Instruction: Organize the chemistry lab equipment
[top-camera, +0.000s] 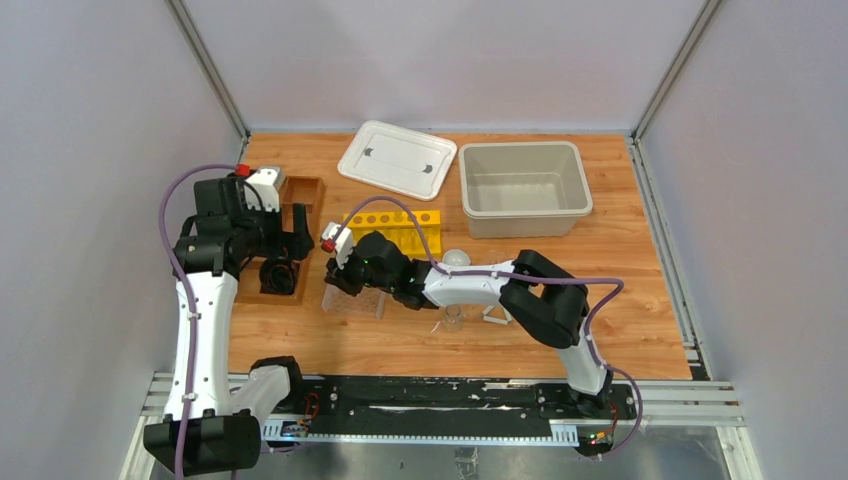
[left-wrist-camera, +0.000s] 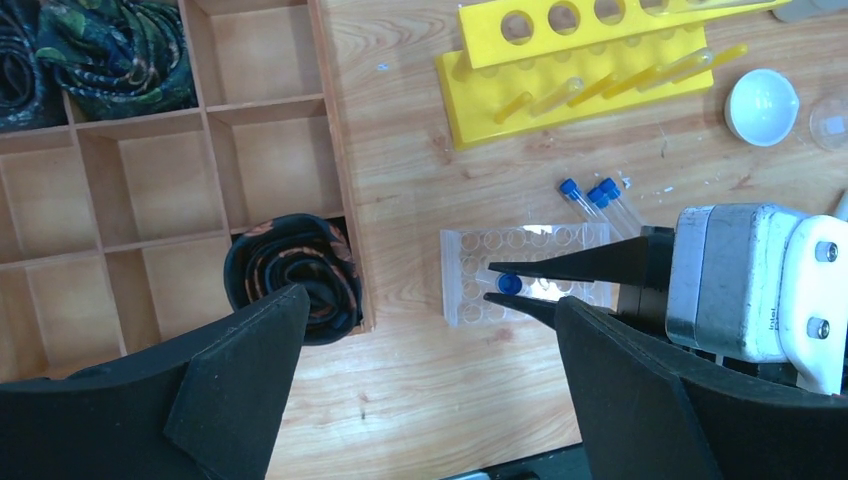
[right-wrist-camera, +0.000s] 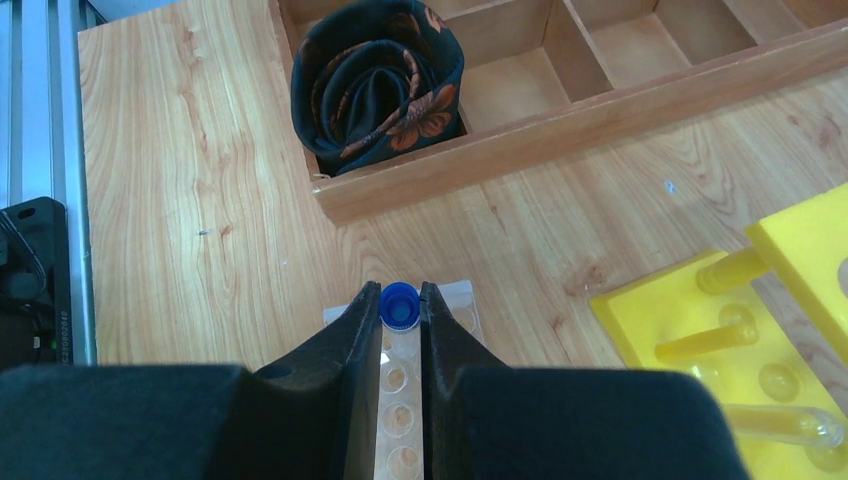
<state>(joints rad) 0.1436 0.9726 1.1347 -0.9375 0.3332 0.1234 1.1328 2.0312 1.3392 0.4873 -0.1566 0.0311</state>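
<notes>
At the table's (top-camera: 620, 320) left edge, the left pincer (left-wrist-camera: 430, 300) hangs spread and empty above a wooden tray (left-wrist-camera: 335, 150), one near compartment of which holds a roll of dark patterned fabric (left-wrist-camera: 295, 270). Toward the near edge, left of centre, the right pincer (right-wrist-camera: 400, 300) is pressed onto a blue-capped tube (right-wrist-camera: 400, 308), gripping it at the cap and holding it over the clear rack (left-wrist-camera: 480, 245); whether its foot has entered a well cannot be told. Three more loose tubes (left-wrist-camera: 600, 198) lie just beside the rack's far side. Farther back stands a yellow rack (left-wrist-camera: 470, 110), with a white bowl (left-wrist-camera: 762, 107) and a small beaker (top-camera: 452, 318) to its right, and a grey bin (top-camera: 518, 147) by the far edge. The tube looks light, stiff and slick, likely to twist or slip if pinched low on its smooth wall; the ribbed cap or the neck just under it seems the surer hold, with the tube kept upright over its well.
</notes>
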